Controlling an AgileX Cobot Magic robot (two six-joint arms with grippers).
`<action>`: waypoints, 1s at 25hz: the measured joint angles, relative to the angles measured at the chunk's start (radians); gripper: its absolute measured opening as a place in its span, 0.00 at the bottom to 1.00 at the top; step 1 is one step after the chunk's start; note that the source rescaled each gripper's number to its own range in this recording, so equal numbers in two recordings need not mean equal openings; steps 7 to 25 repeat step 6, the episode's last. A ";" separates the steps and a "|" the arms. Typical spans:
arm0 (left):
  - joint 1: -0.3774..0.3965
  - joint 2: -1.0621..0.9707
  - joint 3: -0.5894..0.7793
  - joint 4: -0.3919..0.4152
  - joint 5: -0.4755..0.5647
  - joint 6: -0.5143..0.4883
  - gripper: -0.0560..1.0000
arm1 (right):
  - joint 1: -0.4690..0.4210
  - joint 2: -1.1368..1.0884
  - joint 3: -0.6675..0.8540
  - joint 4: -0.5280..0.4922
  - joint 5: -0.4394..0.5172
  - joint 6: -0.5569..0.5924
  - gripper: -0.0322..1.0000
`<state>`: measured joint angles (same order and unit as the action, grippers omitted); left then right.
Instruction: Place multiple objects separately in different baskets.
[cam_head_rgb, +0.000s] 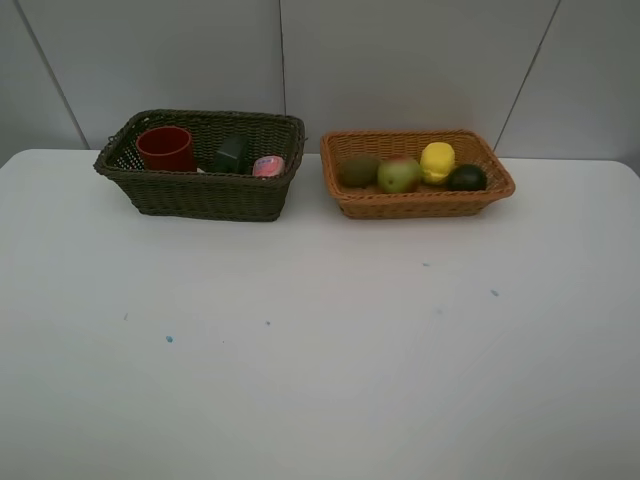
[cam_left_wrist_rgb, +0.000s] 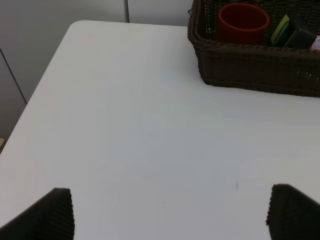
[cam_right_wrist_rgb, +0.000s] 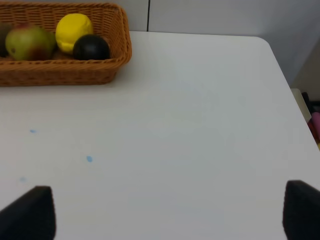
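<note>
White table (cam_head_rgb: 320, 380) with small blue specks (cam_head_rgb: 169, 339), grey panelled wall (cam_head_rgb: 400, 60) behind

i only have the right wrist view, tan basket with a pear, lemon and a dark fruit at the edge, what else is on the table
Observer: A dark brown woven wicker basket stands beside your light orange-tan wicker basket, apart from it.
Operator: whats in the brown one
Observer: An upright red cup, a dark green box-shaped item and a pink white-capped bottle.
Operator: anything cut off in my basket
Observer: Yes, a brown kiwi lies at the end next to the green-red pear.
Operator: left claw holding anything
Observer: No, the left claw is open over bare white table.
</note>
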<state>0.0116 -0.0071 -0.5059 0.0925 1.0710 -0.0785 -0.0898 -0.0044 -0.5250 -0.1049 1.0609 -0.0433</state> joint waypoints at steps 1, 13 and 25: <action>0.000 0.000 0.000 0.000 0.000 0.000 1.00 | 0.000 0.000 0.000 0.000 0.000 0.000 0.99; 0.000 0.000 0.000 0.000 0.000 0.000 1.00 | 0.016 0.000 0.000 0.000 0.000 0.000 0.99; 0.000 0.000 0.000 0.000 0.000 0.000 1.00 | 0.016 0.000 0.000 0.000 0.000 0.000 0.99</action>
